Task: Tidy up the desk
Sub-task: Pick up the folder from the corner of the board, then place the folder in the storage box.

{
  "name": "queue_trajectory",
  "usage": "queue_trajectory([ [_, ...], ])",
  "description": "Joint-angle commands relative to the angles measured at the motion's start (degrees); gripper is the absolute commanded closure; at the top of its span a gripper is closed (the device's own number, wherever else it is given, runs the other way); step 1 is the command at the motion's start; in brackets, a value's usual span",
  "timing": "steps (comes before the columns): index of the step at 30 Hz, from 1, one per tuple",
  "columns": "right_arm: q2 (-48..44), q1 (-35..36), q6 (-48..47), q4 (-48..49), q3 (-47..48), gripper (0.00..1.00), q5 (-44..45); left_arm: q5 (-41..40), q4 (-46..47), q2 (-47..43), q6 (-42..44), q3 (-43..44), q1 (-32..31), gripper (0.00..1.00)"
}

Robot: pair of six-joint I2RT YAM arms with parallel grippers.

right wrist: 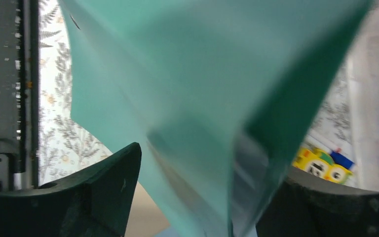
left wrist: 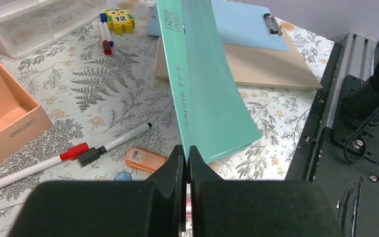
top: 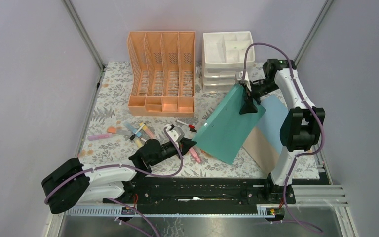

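Note:
The desk [top: 113,98] is a tabletop in pale fern-print cloth. A teal file folder [top: 227,128] stands tilted above its middle, held up off the cloth. My left gripper [top: 190,143] is shut on the folder's near lower corner; in the left wrist view the jaws [left wrist: 187,153] pinch the thin teal edge [left wrist: 202,89]. My right gripper [top: 249,101] straddles the folder's far upper edge. In the right wrist view its fingers [right wrist: 217,165] stand wide apart with the blurred folder [right wrist: 202,74] between them.
A peach file rack [top: 162,74] and a white drawer unit [top: 227,59] stand at the back. A blue clipboard [top: 274,118] lies on a tan board [top: 261,148] at the right. Pens and markers [top: 135,131], an orange eraser [left wrist: 145,158] and an owl figure [left wrist: 118,19] lie loose.

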Motion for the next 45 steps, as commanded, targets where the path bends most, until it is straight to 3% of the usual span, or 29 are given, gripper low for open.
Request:
queue_trajectory([
  [1,-0.65,1.23,-5.54,-6.73,-1.24,0.29,-3.78,-0.11,5.37,-1.95,2.78,-0.97,-0.24,1.0],
  [5,-2.57,1.18,-4.85,-6.94,-2.08,0.71,-2.67,-1.37,5.71,-2.04,2.89,-1.12,-0.23,1.0],
  [8,-4.27,1.24,-4.61,-6.9,-2.81,0.96,-2.12,-2.6,5.71,-1.76,2.57,-1.04,-0.23,1.0],
  [9,-4.84,1.24,-4.38,-6.91,-2.9,1.0,-1.81,-3.43,5.64,-1.75,2.26,-1.04,-0.23,1.0],
  [11,-6.08,1.24,-3.44,-6.94,-2.79,1.0,-1.28,-4.95,5.09,-2.02,1.63,-0.91,-0.23,0.95],
  [14,-7.95,1.23,-0.99,-7.03,-2.25,1.0,0.23,-8.38,2.22,-4.04,-0.33,-0.46,-0.26,0.72],
  [15,-8.54,1.27,0.07,-7.04,-2.03,1.0,1.02,-8.6,0.36,-5.45,-0.58,0.03,-0.26,0.62],
  [19,-11.37,1.99,5.71,-7.11,-1.87,1.0,6.07,-9.53,-7.0,-12.43,-2.95,2.52,-0.17,0.04],
  [24,-14.76,5.46,10.98,-7.12,-4.08,1.0,11.14,-9.12,-18.65,-18.38,-5.42,10.31,0.18,0.01],
  [27,-15.79,7.45,12.87,-7.18,-4.61,1.0,12.5,-1.33,-22.06,-17.05,-2.74,16.75,0.78,0.01],
  [35,-16.52,10.97,17.76,-7.19,-2.61,1.0,15.46,21.05,-36.54,5.98,4.49,42.69,4.08,0.01],
  [38,-17.25,11.33,18.3,-7.21,-2.12,1.0,15.09,28.22,-39.05,13.02,4.25,48.44,6.9,0.01],
  [45,-18.33,11.66,17.97,-7.17,-2.34,1.0,12.21,31.93,-43.7,21.0,7.28,55.24,9.52,0.01],
])
